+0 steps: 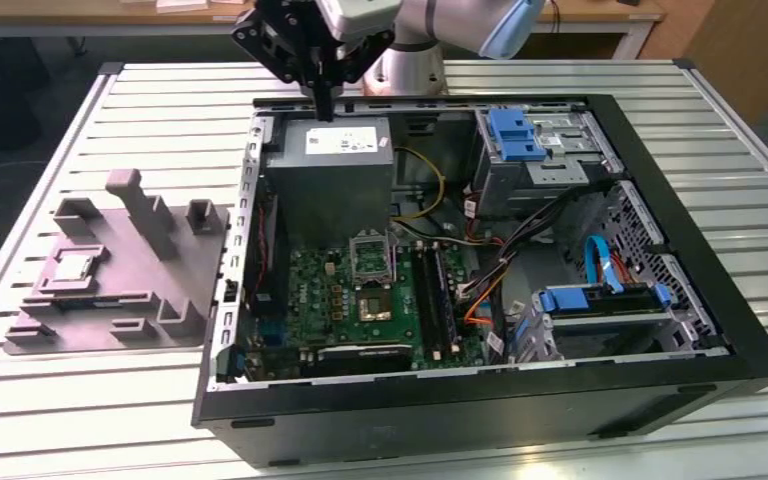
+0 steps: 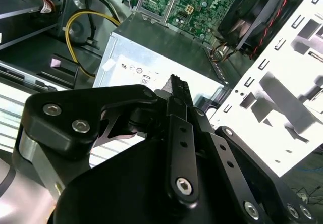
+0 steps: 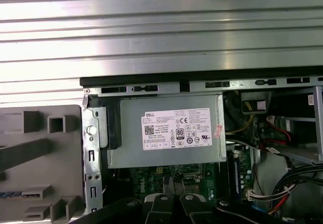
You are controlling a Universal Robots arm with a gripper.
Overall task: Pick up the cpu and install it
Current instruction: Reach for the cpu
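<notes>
The black two-fingered claw (image 1: 320,100) had its fingers drawn together with nothing between them, as both wrist views showed at the tips (image 2: 177,85) (image 3: 174,182). It pointed down over the big grey metal power-supply box with a white label (image 1: 337,170), at the back of the open black computer case (image 1: 758,335). In front of that box, on the green motherboard, sat the rectangular metal-framed socket with a dark centre (image 1: 375,300). The small, square, silvery cpu with a pale rim (image 1: 75,266) lay well apart from the claw, outside the case toward the exterior view's left, in a recess of the grey moulded fixture (image 1: 131,300) on the slatted metal table (image 1: 37,400). It seemed to lie flat, metal top up, its edges square to the fixture's; being square, it had no long axis.
</notes>
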